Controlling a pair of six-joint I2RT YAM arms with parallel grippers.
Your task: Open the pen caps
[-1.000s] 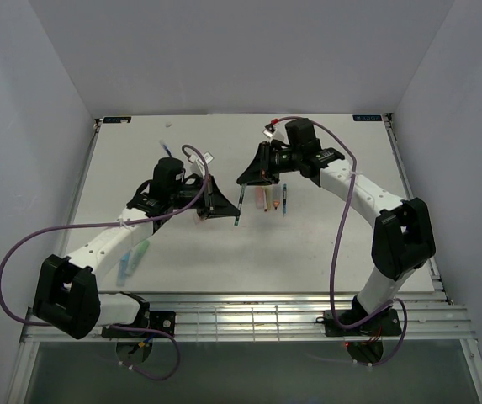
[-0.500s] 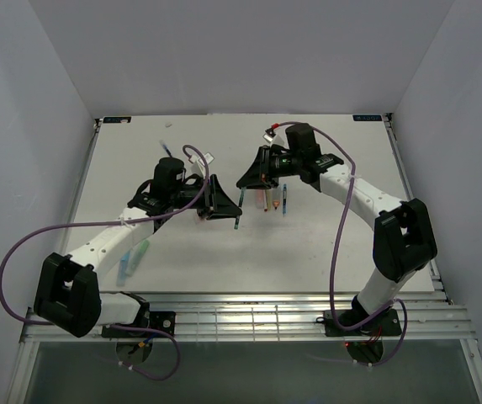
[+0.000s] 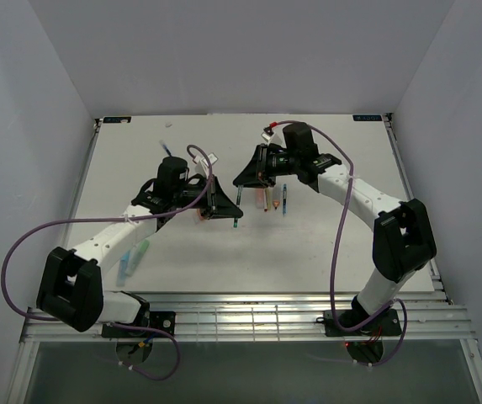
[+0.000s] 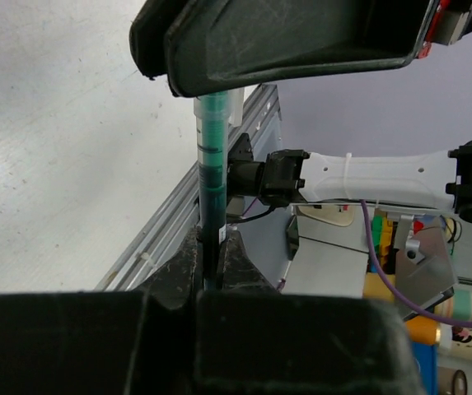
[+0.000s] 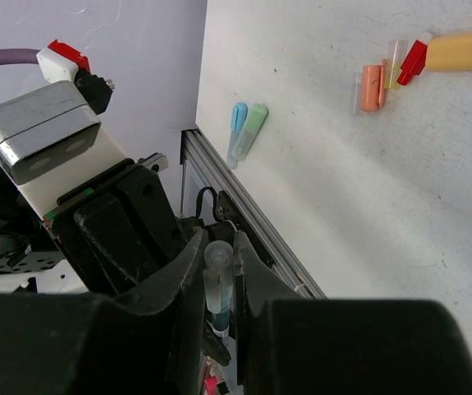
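A slim teal pen [image 3: 237,207] hangs in the air between my two grippers. My left gripper [image 3: 231,214] is shut on the pen's body, seen in the left wrist view [image 4: 211,257] with the pen [image 4: 210,177] running up from it. My right gripper [image 3: 241,185] is shut on the pen's clear cap [image 5: 217,267], which sits on the pen's end [image 4: 218,105]. The right gripper's tips [image 5: 217,247] press both sides of the cap. Loose orange [image 5: 371,88], clear [image 5: 396,59], red [image 5: 413,62] and yellow [image 5: 464,49] caps lie on the table.
Pink [image 3: 258,199], orange [image 3: 267,199] and blue [image 3: 284,200] pens lie on the white table under the right arm. A blue [image 3: 125,266] and a green highlighter [image 3: 142,251] lie near the left front, beside the metal rail [image 3: 249,316].
The right gripper has shifted very slightly to the left and the left gripper very slightly to the right, with the pen still held between them. The grips have not changed.
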